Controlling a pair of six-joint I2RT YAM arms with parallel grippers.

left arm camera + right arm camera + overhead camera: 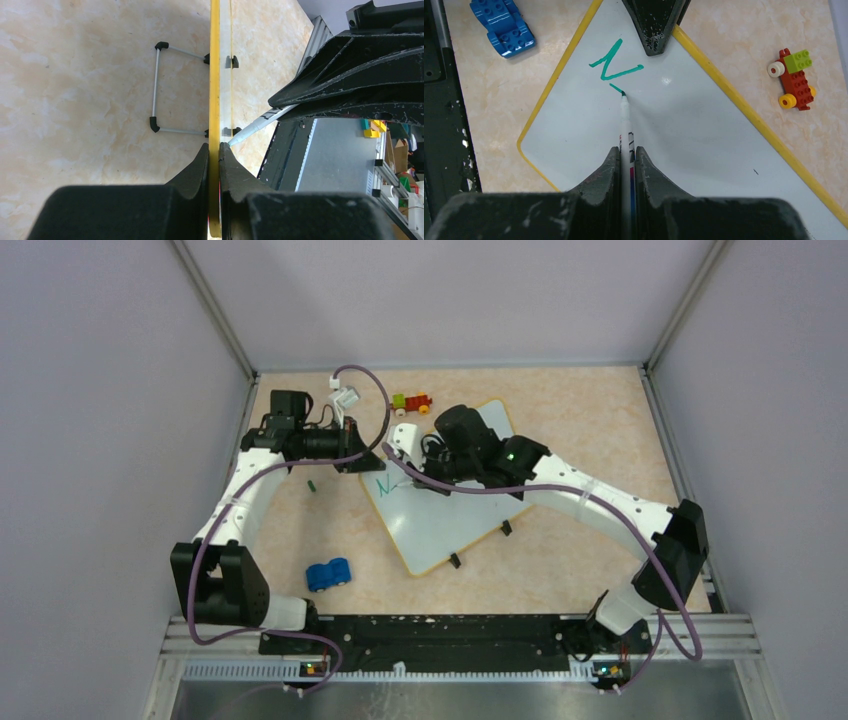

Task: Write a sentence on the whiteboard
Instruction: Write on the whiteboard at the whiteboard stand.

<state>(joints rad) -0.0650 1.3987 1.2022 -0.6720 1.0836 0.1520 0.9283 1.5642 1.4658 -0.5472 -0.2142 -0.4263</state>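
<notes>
The whiteboard [455, 525] is held tilted above the table [600, 440], turned diamond-wise. The left gripper [214, 152] is pinched narrow on its yellow rim at the board's 10 o'clock edge. The right gripper [626, 155] clamps a marker [625, 112], tip touching the board at 3 o'clock of the sentence [614, 65]: one green "N".
</notes>
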